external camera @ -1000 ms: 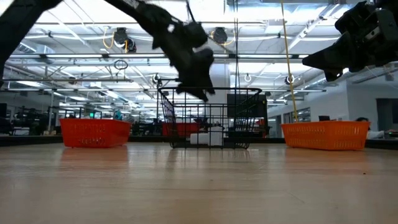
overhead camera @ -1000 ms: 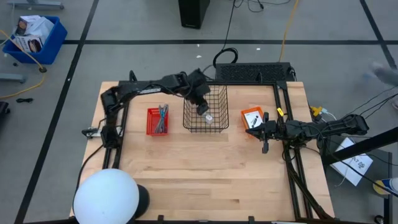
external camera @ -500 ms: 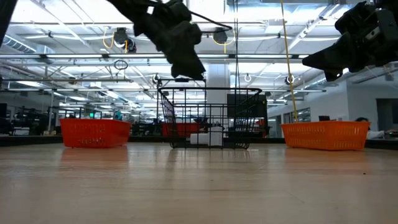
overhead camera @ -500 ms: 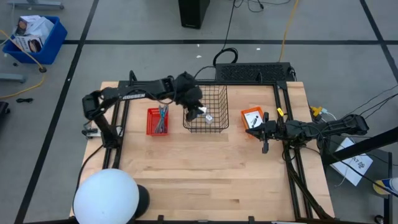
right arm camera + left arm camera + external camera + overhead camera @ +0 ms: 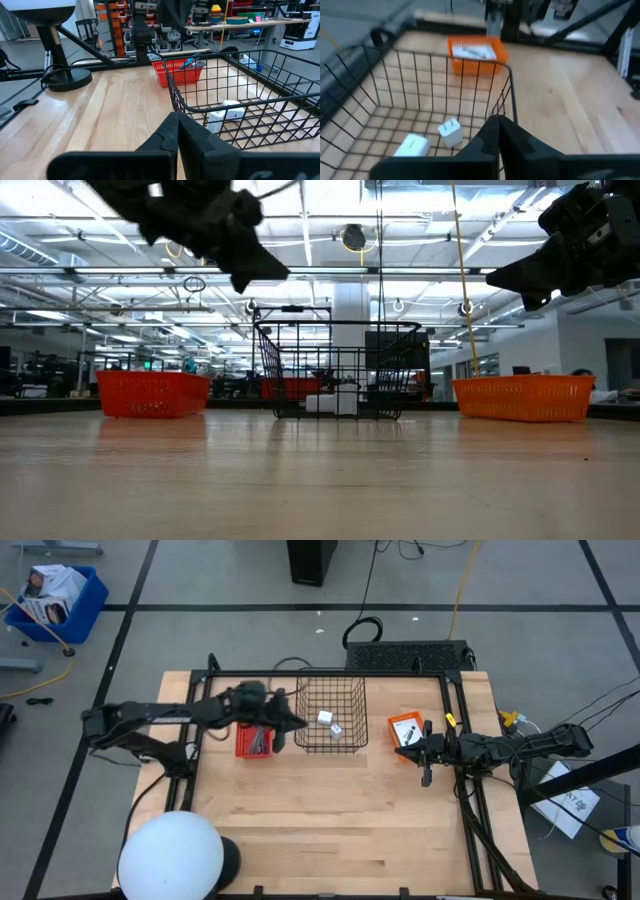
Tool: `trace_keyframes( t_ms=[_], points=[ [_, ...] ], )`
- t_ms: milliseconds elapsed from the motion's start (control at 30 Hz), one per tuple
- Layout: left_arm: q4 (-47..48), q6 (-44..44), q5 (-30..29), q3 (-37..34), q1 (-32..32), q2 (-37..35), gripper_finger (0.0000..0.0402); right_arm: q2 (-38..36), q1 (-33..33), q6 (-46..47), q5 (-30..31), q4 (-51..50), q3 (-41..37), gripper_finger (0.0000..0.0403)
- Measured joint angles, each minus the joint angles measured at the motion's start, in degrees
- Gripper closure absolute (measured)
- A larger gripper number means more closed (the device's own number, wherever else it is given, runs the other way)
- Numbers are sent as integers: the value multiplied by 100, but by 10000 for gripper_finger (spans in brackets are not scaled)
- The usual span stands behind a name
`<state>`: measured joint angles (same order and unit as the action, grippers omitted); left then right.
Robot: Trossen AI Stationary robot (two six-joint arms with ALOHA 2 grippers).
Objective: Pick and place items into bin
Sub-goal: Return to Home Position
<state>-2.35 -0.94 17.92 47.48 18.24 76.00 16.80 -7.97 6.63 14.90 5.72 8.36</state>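
white blocks (image 5: 325, 718) lie in the wire basket (image 5: 331, 749) by the table's (image 5: 330, 830) far edge. left gripper (image 5: 298, 726) and right gripper (image 5: 408, 751) flank it, both pinched closed, empty

No text, label, brand or number can be read. Dark print is seen on white packages (image 5: 47, 592) in a blue plastic floor bin (image 5: 90, 590) and on a white floor sheet (image 5: 570, 803), but none is legible.
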Motion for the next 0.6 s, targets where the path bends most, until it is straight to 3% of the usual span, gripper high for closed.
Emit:
trace_keyframes(
  t_ms=[267, 600],
  points=[
    [-1484, -338, 136, -1681, 2, -1072, 395, -2, 0, 0, 0, 0, 0, 403],
    [-1681, -449, 178, -3035, -211, -2647, 372, 0, 2, -2, 0, 0, 0, 403]
  ],
)
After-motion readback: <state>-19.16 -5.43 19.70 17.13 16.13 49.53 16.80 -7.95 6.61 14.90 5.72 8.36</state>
